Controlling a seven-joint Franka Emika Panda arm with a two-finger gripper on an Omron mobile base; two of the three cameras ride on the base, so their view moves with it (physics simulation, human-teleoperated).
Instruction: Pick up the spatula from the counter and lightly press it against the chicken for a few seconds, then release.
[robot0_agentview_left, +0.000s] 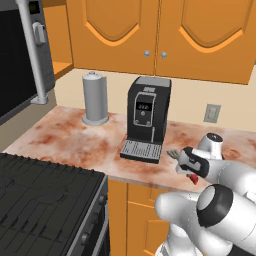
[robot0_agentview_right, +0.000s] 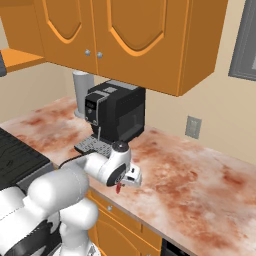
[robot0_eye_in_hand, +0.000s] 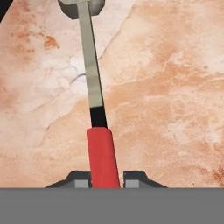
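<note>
One spatula (robot0_eye_in_hand: 93, 83), with a flat grey metal shaft and a rounded red handle, lay on the marbled reddish counter (robot0_eye_in_hand: 175, 87) near its front edge, right of the single boxy black coffee machine (robot0_agentview_left: 145, 117). The gripper (robot0_eye_in_hand: 103, 180) was clenched on the red handle. One grey cylindrical paper-towel roll (robot0_agentview_left: 95, 97) stood farther left.

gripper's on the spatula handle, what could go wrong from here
1. The gripper pinches the spatula by its red handle, far from the head, so the long shaft may droop or twist in the grip when lifted.
2. The spatula's head lies close to the coffee machine; a swing that way could knock its tray.
</note>
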